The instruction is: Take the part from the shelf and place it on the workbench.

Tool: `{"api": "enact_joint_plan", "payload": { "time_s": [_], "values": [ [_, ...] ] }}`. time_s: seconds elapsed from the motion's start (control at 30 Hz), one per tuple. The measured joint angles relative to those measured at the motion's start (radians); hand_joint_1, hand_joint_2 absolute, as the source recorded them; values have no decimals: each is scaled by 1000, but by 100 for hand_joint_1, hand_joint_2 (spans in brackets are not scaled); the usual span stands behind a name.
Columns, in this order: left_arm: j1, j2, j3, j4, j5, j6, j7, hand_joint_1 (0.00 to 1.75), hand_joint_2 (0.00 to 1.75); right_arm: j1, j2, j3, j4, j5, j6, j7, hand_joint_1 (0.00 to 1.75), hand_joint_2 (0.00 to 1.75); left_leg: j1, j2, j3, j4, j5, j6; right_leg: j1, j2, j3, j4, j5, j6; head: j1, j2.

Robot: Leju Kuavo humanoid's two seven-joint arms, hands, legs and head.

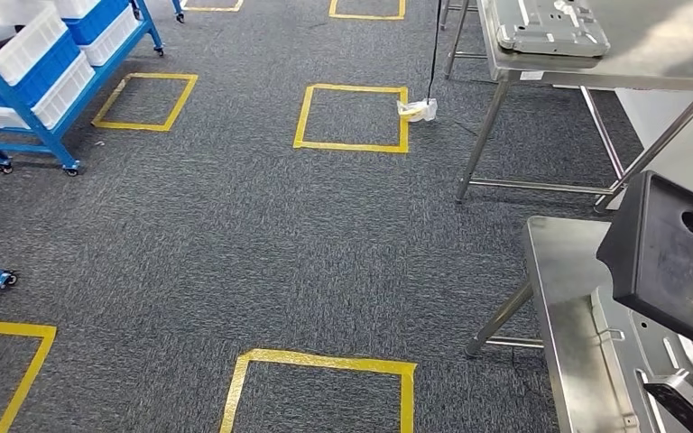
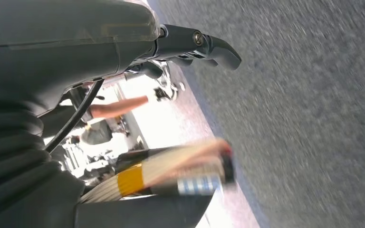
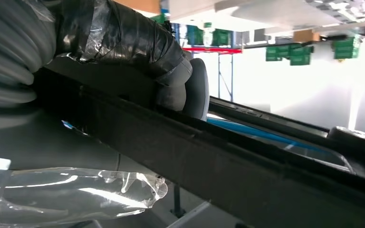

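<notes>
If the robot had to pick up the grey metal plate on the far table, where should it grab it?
Probably by the front edge of the grey metal plate, coming from the carpet side. It lies flat on the far steel table, close to that table's front rim, so fingers could pinch the thin edge there; from above, a flat plate gives nothing to close around.

Head view: from high up, facing forward and down over dark grey carpet with yellow taped squares; blue wheeled shelf rack far left, steel workbench near right.

Left wrist view: turned, close behind the left hand, skimming the same carpet.

Right wrist view: very close behind the right hand, along a flat black panel part, also seen near right from the head.
</notes>
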Motion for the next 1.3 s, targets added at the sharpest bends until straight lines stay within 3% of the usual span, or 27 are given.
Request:
{"api": "enact_joint_plan", "payload": {
  "time_s": [0.07, 0.13, 0.2, 0.23, 0.27, 0.3, 0.37, 0.4, 0.5, 0.57, 0.63, 0.7, 0.73, 0.77, 0.8, 0.87, 0.93, 1.0, 1.03, 1.1, 1.13, 1.2, 1.23, 1.27, 1.3],
  "values": [
    [-1, 1, 1, 0, -3, 0, 1, 0, 175, 1, 4, 6, 2, 6, 0, 3, 175, 175, 3, 29, 6, -22, 16, 14, 5, -43, -17, 27, -22, 6, 1, 0],
    [1, 1, 2, 0, -5, 0, 1, 0, 175, -1, 8, 12, 4, 11, 0, 6, 175, 175, 3, 57, 6, -33, 25, 23, 9, -108, -60, 122, -84, 8, 3, 0],
    [3, 1, 3, 0, -8, 1, 1, 0, 175, 0, 14, 21, 9, 15, 0, 11, 175, 175, 0, 84, 2, -31, 25, 24, 6, -129, -100, 222, -127, 15, 3, 0],
    [4, 1, 3, 0, -8, 2, 1, 0, 175, 2, 18, 26, 12, 18, 0, 15, 175, 175, 0, 97, 0, -29, 23, 23, 3, -133, -101, 234, -124, 18, 3, 0],
    [4, 0, 3, 0, -9, 3, 1, 0, 175, 4, 22, 31, 14, 22, 0, 21, 175, 175, -1, 110, -1, -26, 21, 21, 1, -138, -83, 208, -105, 21, 3, 0],
    [4, 0, 4, 0, -9, 4, 1, 0, 175, 6, 27, 36, 17, 28, 0, 27, 175, 175, 0, 123, -1, -23, 18, 17, 0, -151, -48, 150, -75, 23, 3, 0],
    [4, -2, 4, 0, -10, 9, 0, 0, 175, 9, 37, 44, 21, 40, 0, 40, 175, 175, -3, 143, 0, -14, 8, 7, 3, -187, 18, 35, -36, 17, 3, 0],
    [3, -2, 4, 0, -10, 11, 0, 0, 175, 10, 42, 49, 22, 45, 0, 44, 175, 175, -5, 151, 2, -10, 4, 0, 6, -198, 34, 4, -29, 12, 3, 0],
    [-2, -3, 5, 0, -10, 14, 0, 0, 175, 16, 52, 57, 25, 50, 0, 50, 175, 175, -6, 173, 9, -7, -4, -16, 9, -176, 31, -4, -25, -7, 3, 0],
    [-4, -4, 5, 0, -10, 14, 0, 0, 175, 18, 57, 59, 25, 50, -1, 50, 175, 175, -1, 136, -1, 25, -32, -27, 5, -155, 30, -10, -19, -21, 2, 0],
    [-4, -4, 5, 0, -10, 14, 0, 0, 175, 17, 61, 61, 25, 50, -1, 51, 175, 175, 4, 78, -49, 134, -96, -33, 6, -135, 27, -12, -14, -32, 1, 0],
    [-1, -5, 5, 0, -10, 14, 0, 0, 175, 18, 65, 63, 25, 50, -1, 51, 175, 175, 5, 61, -112, 264, -148, -33, 10, -112, 22, -11, -11, -36, 1, 0],
    [0, -5, 5, 0, -10, 14, 0, 0, 175, 18, 67, 64, 25, 50, -1, 51, 175, 175, 5, 59, -126, 289, -146, -32, 12, -99, 20, -10, -10, -37, 1, 0],
    [1, -5, 5, 0, -10, 13, 0, 0, 175, 18, 69, 64, 25, 50, -1, 51, 175, 175, 5, 57, -120, 273, -123, -28, 13, -85, 19, -8, -10, -37, 1, 0],
    [2, -5, 5, 0, -10, 13, 0, 0, 175, 19, 70, 65, 26, 50, -1, 51, 175, 175, 5, 50, -95, 218, -86, -24, 14, -71, 19, -7, -9, -37, 1, 0],
    [3, -5, 5, 0, -10, 14, 0, 0, 175, 18, 72, 66, 26, 50, -1, 52, 175, 175, 5, 6, -32, 77, -22, -16, 13, -47, 17, -2, -7, -33, 2, 0],
    [3, -4, 6, 0, -10, 14, 0, 0, 175, 19, 73, 66, 26, 50, -1, 52, 175, 175, 3, -19, -4, 11, -4, -10, 12, -24, 11, -1, -2, -23, 2, 0],
    [0, -4, 6, 0, -10, 14, 0, 0, 175, 20, 75, 68, 27, 50, 1, 54, 175, 175, 1, 1, -1, 2, 1, -3, 9, -2, 6, -6, 7, -8, 2, 0],
    [-2, -5, 6, 0, -10, 14, 0, 0, 175, 21, 78, 69, 29, 51, 2, 57, 175, 175, 2, 14, 1, -5, 8, 3, 9, -8, 3, -4, 6, -3, 2, 0],
    [-3, -5, 7, 0, -10, 14, 0, 0, 175, 13, 85, 75, 35, 54, 6, 64, 175, 175, 4, 43, 3, -21, 21, 18, 12, -63, -21, 44, -31, 2, 3, 0],
    [-2, -5, 7, 0, -10, 14, 0, 0, 175, 6, 91, 81, 41, 59, 9, 69, 175, 175, 3, 57, 1, -24, 24, 23, 12, -99, -44, 97, -65, 3, 4, 0],
    [1, -5, 8, 0, -11, 13, 3, 0, 175, -16, 110, 101, 59, 72, 14, 78, 175, 175, 1, 83, -5, -25, 26, 25, 9, -129, -96, 219, -125, 10, 4, 0],
    [1, -5, 8, 0, -12, 13, 5, 0, 175, -28, 123, 115, 72, 78, 16, 84, 175, 175, 0, 97, -6, -24, 26, 25, 7, -132, -107, 252, -133, 13, 4, 0],
    [1, -5, 8, 0, -14, 13, 6, 0, 175, -43, 135, 132, 88, 83, 18, 90, 175, 175, 0, 112, -7, -22, 25, 24, 4, -136, -99, 247, -121, 15, 4, 0],
    [0, -5, 8, 0, -17, 13, 7, 0, 175, -59, 146, 149, 105, 87, 19, 96, 175, 175, 0, 125, -7, -20, 23, 21, 2, -143, -70, 201, -93, 16, 4, 0]
  ]
}}
